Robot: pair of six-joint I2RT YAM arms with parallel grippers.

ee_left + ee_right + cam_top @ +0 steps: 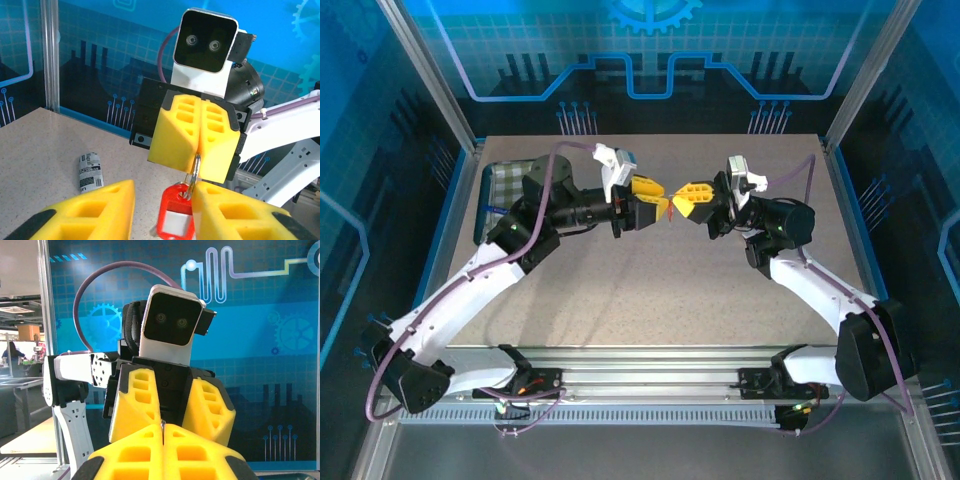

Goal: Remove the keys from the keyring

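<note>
The keyring is a red plastic tag [176,212] hanging from a thin metal ring [195,170], held up above the tabletop. My right gripper [198,150] is shut on the top of that ring, and the ring's edge shows between its closed fingertips [162,426]. My left gripper [164,192] faces it, open, with the tag hanging between its fingers and the ring close to its right finger [240,212]. A grey metal sliver [153,231] peeks out behind the tag's lower left corner; I cannot tell whether it is the key. The two grippers meet mid-table [670,207].
A small roll with a black-and-white printed label [90,171] lies on the speckled table [650,290] beyond my left fingers. A checked tray [498,180] sits at the far left edge, behind the left arm's elbow.
</note>
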